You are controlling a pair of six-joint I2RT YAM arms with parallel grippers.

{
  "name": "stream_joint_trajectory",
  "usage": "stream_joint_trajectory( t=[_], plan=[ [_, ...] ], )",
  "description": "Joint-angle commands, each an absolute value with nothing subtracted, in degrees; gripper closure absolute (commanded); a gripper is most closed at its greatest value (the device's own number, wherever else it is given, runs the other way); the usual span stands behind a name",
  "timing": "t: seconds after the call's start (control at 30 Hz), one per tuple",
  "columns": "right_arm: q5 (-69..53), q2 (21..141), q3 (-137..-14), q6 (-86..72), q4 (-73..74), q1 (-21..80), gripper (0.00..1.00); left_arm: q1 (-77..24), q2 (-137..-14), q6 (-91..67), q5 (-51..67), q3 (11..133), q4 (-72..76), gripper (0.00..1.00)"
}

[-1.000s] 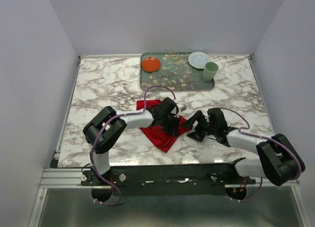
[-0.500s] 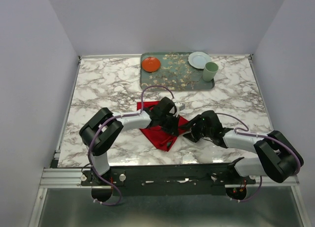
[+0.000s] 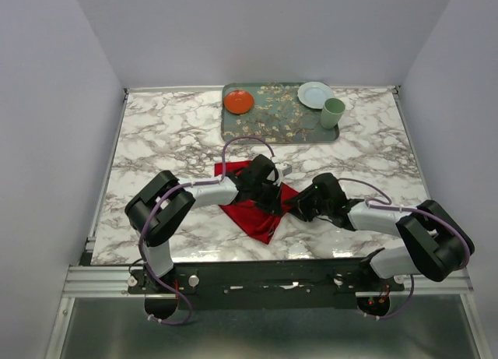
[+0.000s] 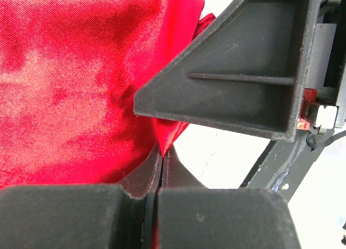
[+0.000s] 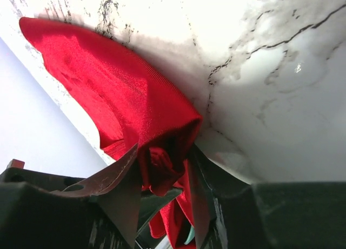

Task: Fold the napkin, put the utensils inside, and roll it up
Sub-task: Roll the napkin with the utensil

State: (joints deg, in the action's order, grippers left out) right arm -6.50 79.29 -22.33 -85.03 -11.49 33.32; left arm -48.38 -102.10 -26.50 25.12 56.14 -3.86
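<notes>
Over the last second our right gripper (image 5: 162,160) has moved left onto the bright red cloth napkin (image 3: 250,215) and narrowed around its bunched right corner; we cannot tell if it grips yet. Our left gripper (image 4: 161,152) has closed fully, pinching cloth. The napkin lies near-centre on the marbled white table (image 3: 156,141), so the fold looks about to begin.

Right end effector (image 3: 301,206) newly on napkin (image 3: 250,216)
</notes>
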Motion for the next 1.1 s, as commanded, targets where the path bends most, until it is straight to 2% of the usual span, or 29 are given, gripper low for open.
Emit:
stream_joint_trajectory(
  t=[0.0,0.17,0.3,0.37,0.43,0.47,0.57,0.6,0.73,0.77,0.87,1.0,1.07],
  plan=[
    [-3.2,81.8,-24.8,-82.8,-3.4,34.1,0.56,-49.0,-100.1,-27.3,26.2,55.4,-2.1,1.0],
    [-3.1,83.1,-26.9,-78.2,-0.9,34.9,0.73,-51.3,-100.1,-27.7,23.1,55.4,-2.5,1.0],
    [-2.3,83.3,-26.8,-76.9,-0.8,35.1,0.93,-53.1,-100.2,-27.8,19.4,55.6,-3.3,1.0],
    [-2.5,83.1,-27.2,-76.1,-0.4,35.1,0.99,-54.0,-99.4,-27.4,16.4,55.6,-4.0,0.99],
    [-2.5,82.5,-27.4,-75.9,-0.3,35.2,1.0,-55.6,-98.1,-26.8,10.2,55.9,-6.1,0.93],
    [-2.3,82.3,-27.5,-75.9,-0.3,35.2,0.99,-56.3,-97.8,-26.5,8.1,56.2,-7.0,0.82],
    [-1.7,81.7,-27.8,-75.1,-0.2,35.2,0.97,-57.8,-96.7,-26.5,4.7,56.8,-9.2,0.69],
    [-1.5,81.7,-27.8,-74.9,-0.3,35.2,0.92,-58.0,-96.0,-26.8,4.5,56.5,-9.4,0.67],
    [-2.4,82.2,-28.0,-73.4,-0.3,35.2,0.92,-59.1,-93.5,-27.3,0.8,54.8,-9.9,0.55],
    [-2.6,82.5,-28.3,-73.1,-0.2,35.2,0.92,-59.1,-92.8,-27.3,0.4,54.2,-9.6,0.46],
    [-2.0,82.4,-28.8,-71.6,-0.3,35.2,0.85,-59.3,-90.3,-27.1,-3.5,53.6,-10.3,0.29],
    [-1.1,80.5,-28.7,-70.5,-0.3,35.2,0.84,-60.0,-85.9,-26.7,-6.3,53.1,-11.0,0.29],
    [-0.9,80.0,-28.8,-70.0,1.6,35.2,0.78,-60.4,-85.2,-26.4,-6.6,52.6,-10.9,0.32]
  ],
)
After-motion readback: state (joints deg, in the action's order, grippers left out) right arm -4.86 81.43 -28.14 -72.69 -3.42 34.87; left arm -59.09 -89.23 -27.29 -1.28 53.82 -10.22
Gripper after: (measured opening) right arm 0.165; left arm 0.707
